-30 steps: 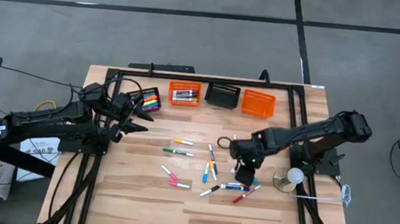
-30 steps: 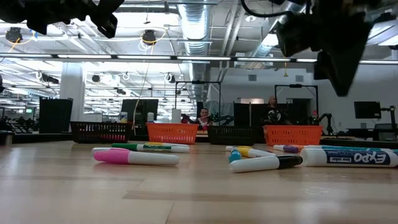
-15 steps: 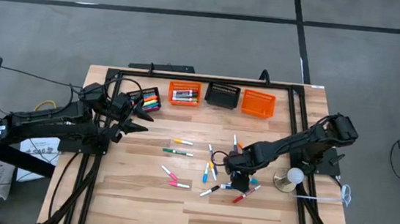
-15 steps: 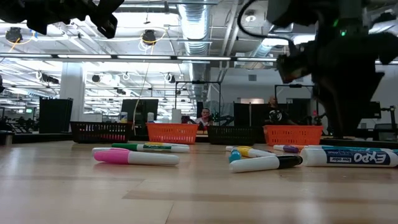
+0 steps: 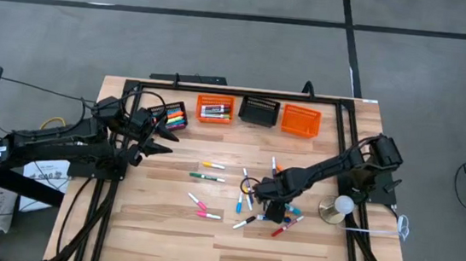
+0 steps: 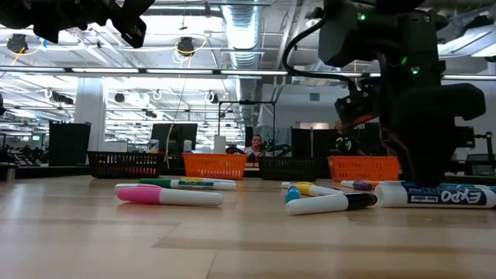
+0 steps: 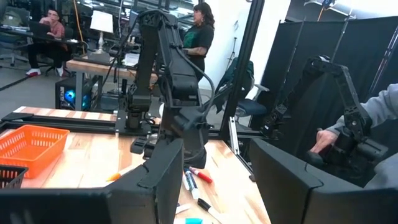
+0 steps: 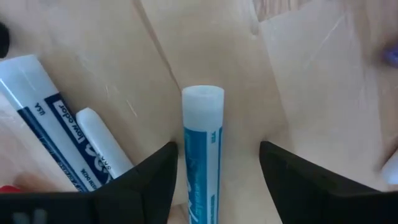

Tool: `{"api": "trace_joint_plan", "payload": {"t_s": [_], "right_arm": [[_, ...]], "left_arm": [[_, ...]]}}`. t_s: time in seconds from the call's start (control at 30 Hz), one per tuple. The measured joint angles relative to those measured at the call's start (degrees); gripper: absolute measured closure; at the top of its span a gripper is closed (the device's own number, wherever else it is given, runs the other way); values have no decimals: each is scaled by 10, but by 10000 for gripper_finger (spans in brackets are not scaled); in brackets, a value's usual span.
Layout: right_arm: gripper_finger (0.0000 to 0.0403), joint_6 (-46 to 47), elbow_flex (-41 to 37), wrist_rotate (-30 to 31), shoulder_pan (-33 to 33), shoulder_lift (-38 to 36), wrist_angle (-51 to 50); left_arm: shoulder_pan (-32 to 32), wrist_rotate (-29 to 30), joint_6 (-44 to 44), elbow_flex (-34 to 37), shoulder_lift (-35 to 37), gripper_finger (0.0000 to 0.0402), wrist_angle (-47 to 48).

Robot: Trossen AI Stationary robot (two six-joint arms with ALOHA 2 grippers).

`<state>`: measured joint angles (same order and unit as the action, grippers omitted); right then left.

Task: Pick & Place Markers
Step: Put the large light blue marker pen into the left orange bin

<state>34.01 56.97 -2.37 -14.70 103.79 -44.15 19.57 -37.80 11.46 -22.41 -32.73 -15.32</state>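
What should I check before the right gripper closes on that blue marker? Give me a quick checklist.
1. Right gripper open: ok, fingers stand apart.
2. Blue marker between the fingers: ok, it lies centred, touching neither.
3. Gripper down at the table: ok, low over the marker pile.
4. Neighbours clear of the grip: cannot tell; a white marker lies just outside one finger.
5. Left gripper out of the way: ok, it is near the black basket.
6. Orange basket free to take it: ok, it looks unblocked.

A robotics lab: exposed ceiling ducts [image 6: 240,31], monitors [image 6: 172,138], another robot arm [image 7: 339,106] beyond the table [image 6: 232,232]
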Motion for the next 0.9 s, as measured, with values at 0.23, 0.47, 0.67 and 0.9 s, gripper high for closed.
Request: {"api": "trace_joint_plan", "payload": {"t_s": [0.23, 0.47, 0.67, 0.9], "right_arm": [[225, -1, -1, -5, 9, 0, -3], [254, -5, -1, -4, -5, 0, -7], [323, -6, -2, -3, -2, 0, -5], [355, -6, -4, -12, 15, -11, 1]], "left_arm": [[-2, 0, 0, 0, 0, 217, 0], [-2, 0, 0, 0, 0, 217, -1], [-2, 0, 0, 0, 0, 217, -1], [-2, 0, 0, 0, 0, 217, -2]]}}
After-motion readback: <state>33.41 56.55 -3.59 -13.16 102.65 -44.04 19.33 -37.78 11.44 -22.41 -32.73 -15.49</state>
